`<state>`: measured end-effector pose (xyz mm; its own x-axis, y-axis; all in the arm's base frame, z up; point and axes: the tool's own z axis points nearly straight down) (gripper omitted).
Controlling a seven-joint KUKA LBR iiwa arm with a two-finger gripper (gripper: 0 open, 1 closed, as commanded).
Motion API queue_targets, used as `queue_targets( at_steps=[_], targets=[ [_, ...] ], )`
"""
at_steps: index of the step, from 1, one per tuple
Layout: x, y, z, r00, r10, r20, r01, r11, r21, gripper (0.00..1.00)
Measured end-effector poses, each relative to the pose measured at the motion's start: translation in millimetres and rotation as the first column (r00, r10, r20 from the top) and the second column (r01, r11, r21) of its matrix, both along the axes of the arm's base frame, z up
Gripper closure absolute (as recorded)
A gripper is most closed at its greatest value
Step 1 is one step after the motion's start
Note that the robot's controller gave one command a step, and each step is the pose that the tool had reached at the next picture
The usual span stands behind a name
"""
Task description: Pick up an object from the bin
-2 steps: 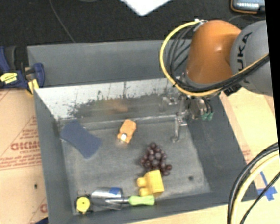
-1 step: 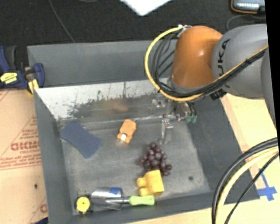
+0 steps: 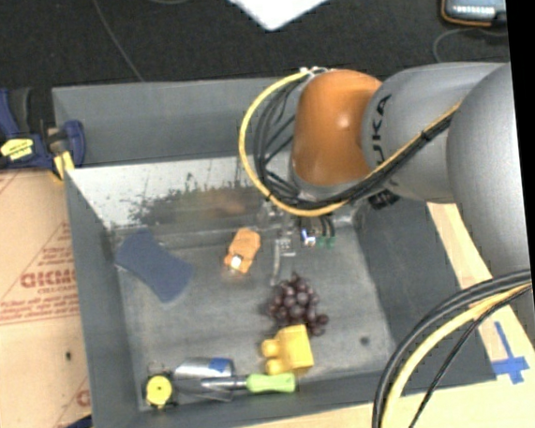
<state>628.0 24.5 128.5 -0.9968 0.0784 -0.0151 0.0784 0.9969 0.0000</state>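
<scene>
My gripper (image 3: 286, 242) hangs in the upper middle of the bin, below the arm's wrist. A small orange toy block (image 3: 242, 252) lies just to its left. A bunch of dark purple plastic grapes (image 3: 295, 304) lies right below it, close to its lower end. Whether the gripper touches the grapes I cannot tell. Nothing shows inside the gripper.
A yellow toy (image 3: 289, 349) sits below the grapes. Along the front wall lies a silver and blue tool (image 3: 206, 374) with a yellow wheel (image 3: 158, 391) and a green handle (image 3: 271, 383). A flat blue pad (image 3: 153, 264) rests at the left. The arm covers the bin's upper right.
</scene>
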Motion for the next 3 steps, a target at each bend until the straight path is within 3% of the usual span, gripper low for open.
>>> queue_targets(
  at_steps=[1, 3],
  targets=[
    [-0.1, 18.9, -51.9, 0.986, 0.166, 0.006, -0.166, 0.986, -0.002, 1.0],
    [-2.0, 18.3, -51.6, 0.985, 0.173, 0.013, -0.173, 0.985, -0.003, 1.0]
  ],
)
